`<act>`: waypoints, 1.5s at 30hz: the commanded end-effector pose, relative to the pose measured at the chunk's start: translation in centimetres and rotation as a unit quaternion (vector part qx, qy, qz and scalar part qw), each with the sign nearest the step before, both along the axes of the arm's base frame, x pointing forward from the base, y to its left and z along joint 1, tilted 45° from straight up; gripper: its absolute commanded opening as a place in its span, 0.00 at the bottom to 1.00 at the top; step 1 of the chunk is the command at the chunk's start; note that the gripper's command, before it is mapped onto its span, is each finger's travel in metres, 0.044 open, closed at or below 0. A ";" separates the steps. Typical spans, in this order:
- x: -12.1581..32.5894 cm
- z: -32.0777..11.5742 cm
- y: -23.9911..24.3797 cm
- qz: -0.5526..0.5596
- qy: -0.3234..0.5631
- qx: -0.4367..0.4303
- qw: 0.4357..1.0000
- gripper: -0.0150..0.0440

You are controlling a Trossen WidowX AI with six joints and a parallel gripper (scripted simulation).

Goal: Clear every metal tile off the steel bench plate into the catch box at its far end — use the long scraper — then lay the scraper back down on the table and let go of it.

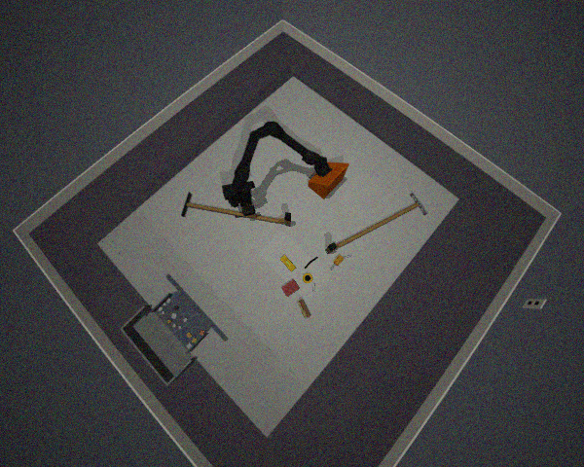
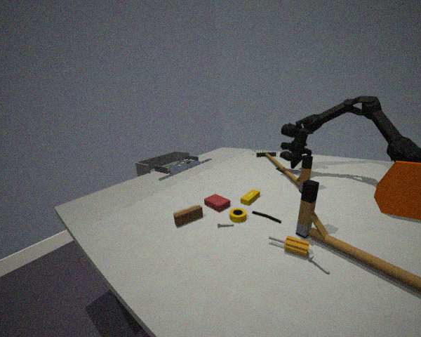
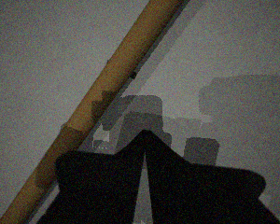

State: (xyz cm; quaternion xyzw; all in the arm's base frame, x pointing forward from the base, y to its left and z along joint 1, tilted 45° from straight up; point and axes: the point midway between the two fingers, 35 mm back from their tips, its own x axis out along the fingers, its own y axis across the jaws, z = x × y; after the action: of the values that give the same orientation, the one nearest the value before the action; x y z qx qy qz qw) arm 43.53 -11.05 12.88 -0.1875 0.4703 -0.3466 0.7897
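Observation:
A long wooden-handled tool with a black crossbar head [image 1: 186, 203] [image 2: 266, 154] lies on the table; its handle [image 1: 212, 208] [image 2: 281, 167] [image 3: 126, 58] runs to an upright black-topped grip [image 1: 287, 218]. My gripper [image 1: 250, 213] [image 2: 294, 165] [image 3: 146, 133] is shut and empty, low beside the handle, fingertips just off it in the wrist view. A second long-handled tool [image 1: 375, 227] [image 2: 374, 259] lies farther right, with a thin grey head. Small white and orange tiles [image 1: 174, 315] [image 1: 189, 335] are scattered on the steel plate [image 1: 182, 305]. The catch box [image 1: 149, 346] [image 2: 145, 168] adjoins the plate's far end.
An orange block [image 1: 327, 182] [image 2: 408, 192] stands by the arm's base. A yellow box [image 1: 287, 263] [image 2: 250, 196], red block [image 1: 290, 287] [image 2: 217, 202], tape roll [image 1: 308, 277] [image 2: 238, 215], wooden block [image 1: 304, 307] [image 2: 188, 215] and orange item [image 1: 338, 260] [image 2: 297, 246] lie mid-table.

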 end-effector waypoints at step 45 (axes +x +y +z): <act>4.1 -1.3 2.1 0.004 0.000 0.003 1.000 0.25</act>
State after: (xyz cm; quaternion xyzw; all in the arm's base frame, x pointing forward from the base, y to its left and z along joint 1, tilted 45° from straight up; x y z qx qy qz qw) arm 47.23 -9.27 11.62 -0.1879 0.4737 -0.3404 0.7903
